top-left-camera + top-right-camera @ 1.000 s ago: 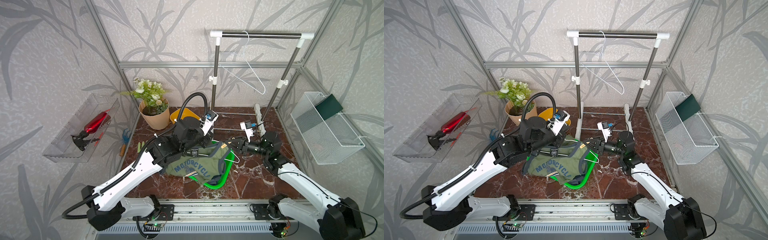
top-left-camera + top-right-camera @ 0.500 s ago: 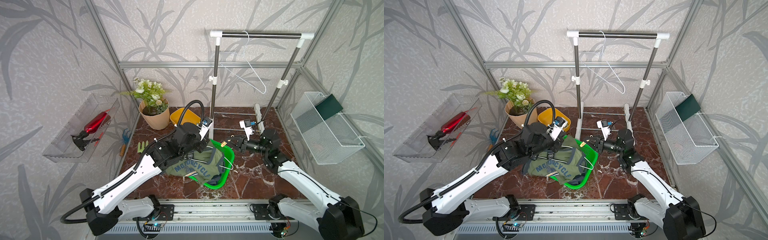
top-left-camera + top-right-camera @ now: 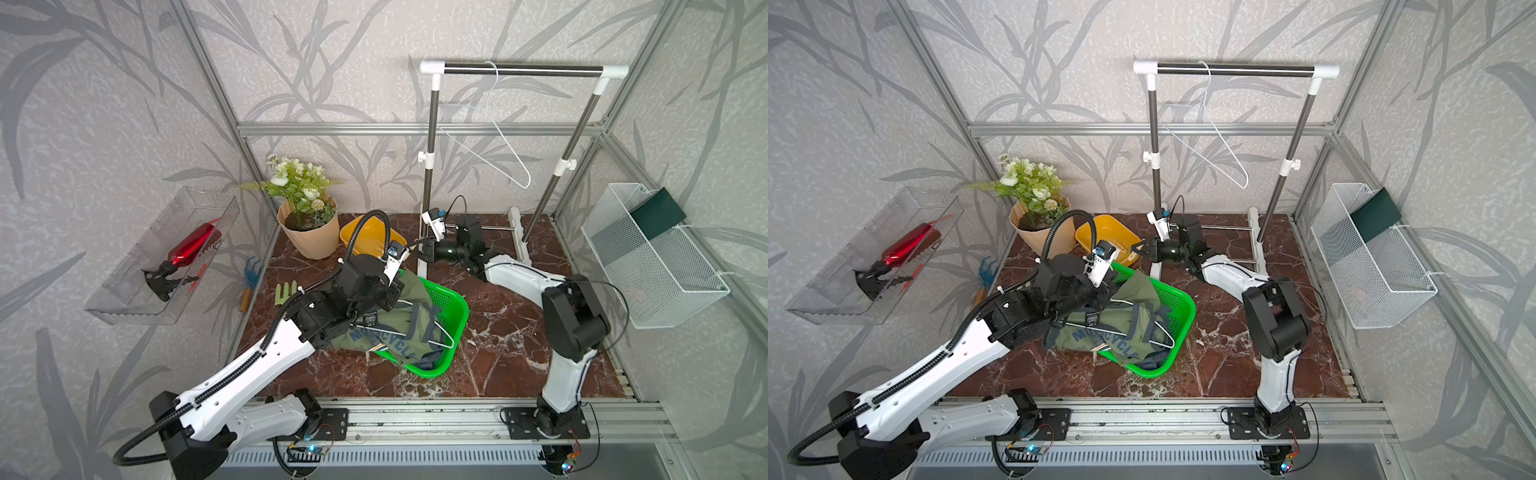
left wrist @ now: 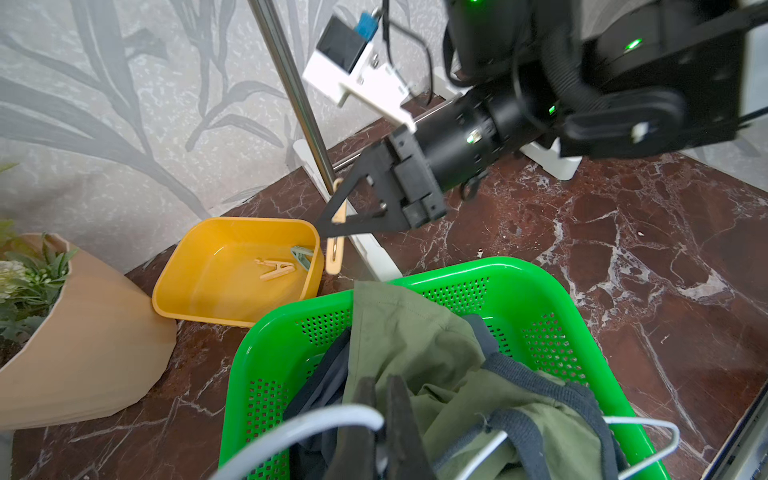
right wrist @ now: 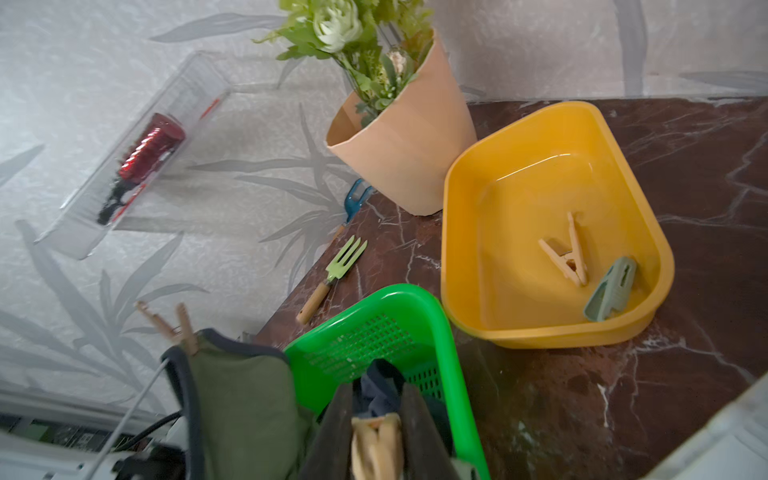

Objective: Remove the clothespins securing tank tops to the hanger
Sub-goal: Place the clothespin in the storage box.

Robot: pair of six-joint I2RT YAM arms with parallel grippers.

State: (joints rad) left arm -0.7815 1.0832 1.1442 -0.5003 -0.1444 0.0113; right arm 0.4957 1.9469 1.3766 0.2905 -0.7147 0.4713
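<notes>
The left pincer (image 4: pixel 381 384) is closed on a white hanger (image 4: pixel 316 422) lying across the olive tank top (image 4: pixel 407 332) in a green basket (image 4: pixel 498 270). A clothespin (image 5: pixel 185 328) clips the top's strap. Further right, the right pincer (image 4: pixel 332 220) grips another clothespin (image 4: pixel 335 253) beside a yellow tray (image 4: pixel 187 266).

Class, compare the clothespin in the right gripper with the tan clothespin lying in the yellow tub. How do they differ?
The held clothespin is pinched in the right gripper, in mid-air; the tub clothespin lies loose in the yellow tub. The held clothespin hangs near upright; the tub clothespin lies flat. Both are pale tan.
</notes>
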